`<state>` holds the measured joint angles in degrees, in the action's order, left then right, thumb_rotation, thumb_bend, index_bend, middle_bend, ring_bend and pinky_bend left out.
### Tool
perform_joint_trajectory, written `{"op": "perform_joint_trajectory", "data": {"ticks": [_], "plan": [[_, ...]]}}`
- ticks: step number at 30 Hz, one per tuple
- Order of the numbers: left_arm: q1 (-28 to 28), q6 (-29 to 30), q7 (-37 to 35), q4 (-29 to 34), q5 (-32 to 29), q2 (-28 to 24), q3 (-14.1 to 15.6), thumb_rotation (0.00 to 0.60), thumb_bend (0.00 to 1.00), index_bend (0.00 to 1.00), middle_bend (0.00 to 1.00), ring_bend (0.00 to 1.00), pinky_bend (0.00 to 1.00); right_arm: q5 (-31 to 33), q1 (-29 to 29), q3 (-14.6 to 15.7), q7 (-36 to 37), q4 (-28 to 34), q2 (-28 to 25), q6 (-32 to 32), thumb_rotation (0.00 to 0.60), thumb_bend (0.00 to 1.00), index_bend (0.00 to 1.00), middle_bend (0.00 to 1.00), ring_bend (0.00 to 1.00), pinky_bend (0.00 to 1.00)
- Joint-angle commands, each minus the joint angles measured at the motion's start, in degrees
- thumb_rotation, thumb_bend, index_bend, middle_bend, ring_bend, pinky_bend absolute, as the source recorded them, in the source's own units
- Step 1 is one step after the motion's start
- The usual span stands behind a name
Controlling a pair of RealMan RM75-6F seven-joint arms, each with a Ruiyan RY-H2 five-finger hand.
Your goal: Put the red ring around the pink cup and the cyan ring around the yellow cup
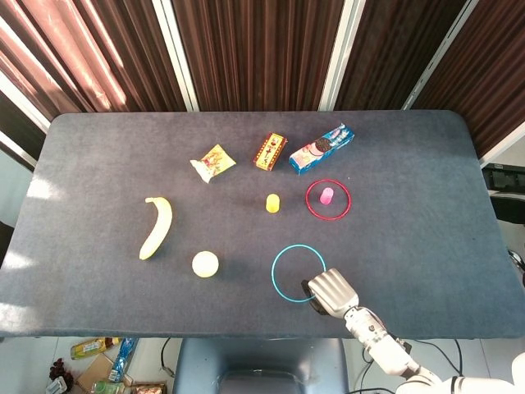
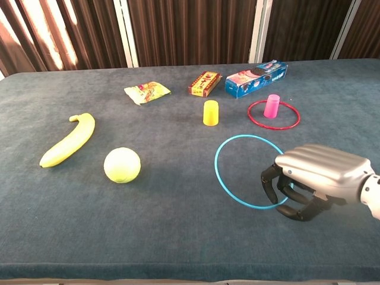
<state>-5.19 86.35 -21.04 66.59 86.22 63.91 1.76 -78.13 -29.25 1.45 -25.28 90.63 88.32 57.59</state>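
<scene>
Cyan plastic, thin and perfectly round, the cyan ring (image 2: pixel 252 171) is pinched at its near right edge by the right robot hand (image 2: pixel 313 181), whose dark fingers (image 2: pixel 272 183) curl around the hoop from under a silver back. In the chest view the ring looks tipped, its far edge raised off the cloth, though how high it sits cannot be told. In the head view the same ring (image 1: pixel 299 273) lies toward the front of the desk (image 1: pixel 98 164), with the right robot hand (image 1: pixel 330 292) at its near right side. The left robot hand shows in neither view.

The yellow cup (image 2: pixel 211 113) stands upside down, a small translucent tumbler, well apart from the cyan ring and further back on the dark blue felt. To its right the pink cup (image 2: pixel 272 105), also inverted, stands inside the red ring (image 2: pixel 274 115), which lies flat on the cloth all around it; the cup sits near the ring's centre.

Further back are a blue biscuit box (image 2: pixel 256 78), a small red and yellow box (image 2: pixel 205 83) and a yellow snack packet (image 2: pixel 147 92). On the left side lie a banana (image 2: pixel 69 140) and, nearer the front, a pale yellow ball (image 2: pixel 122 164).
</scene>
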Motion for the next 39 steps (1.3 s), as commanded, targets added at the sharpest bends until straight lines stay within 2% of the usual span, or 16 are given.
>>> {"op": "perform_joint_trajectory", "data": {"ticks": [1,6,11,14,21,30,39], "plan": [[-0.01,0.02,0.01,0.02,0.03,-0.01,0.03,0.6,0.41,0.06,0.0,0.0,0.15,0.6,-0.39,-1.46,0.46,-0.42,0.28,0.53,0.6,0.53,0.77,0.94,1.0,1.0],[0.03,-0.06,0.15,0.1,0.09,-0.02,0.08,0.6,0.41,0.07,0.0,0.0,0.15,1.46,-1.38,-4.45,0.61,-1.63,1.18,1.52,0.6,0.53,0.77,0.94,1.0,1.0],[0.04,-0.1,0.22,0.15,0.1,-0.04,0.1,0.6,0.41,0.07,0.0,0.0,0.15,3.08,-3.22,-8.77,0.81,-4.26,3.01,2.37,0.6,0.53,0.78,0.94,1.0,1.0],[0.04,-0.16,0.25,0.16,0.03,-0.07,0.1,0.6,0.41,0.06,0.0,0.0,0.15,5.17,-5.11,-11.49,0.69,-6.39,4.2,1.31,0.6,0.53,0.78,0.94,1.0,1.0],[0.02,-0.05,0.39,0.26,0.13,-0.09,0.14,0.6,0.41,0.07,0.0,0.0,0.15,11.96,-11.25,-16.5,-0.97,-15.83,9.1,-4.44,0.6,0.53,0.78,0.94,1.0,1.0],[-0.01,-0.26,0.12,0.1,-0.07,-0.1,0.14,0.6,0.41,0.07,0.0,0.0,0.15,16.76,-17.46,-19.06,1.7,-27.27,15.62,-10.82,0.6,0.53,0.78,0.94,1.0,1.0],[-0.1,-0.68,-0.8,-0.6,-0.52,0.05,0.06,0.6,0.41,0.06,0.0,0.0,0.15,18.43,-20.21,-19.7,5.03,-33.72,18.88,-14.14,0.6,0.53,0.76,0.94,1.0,1.0]]}}
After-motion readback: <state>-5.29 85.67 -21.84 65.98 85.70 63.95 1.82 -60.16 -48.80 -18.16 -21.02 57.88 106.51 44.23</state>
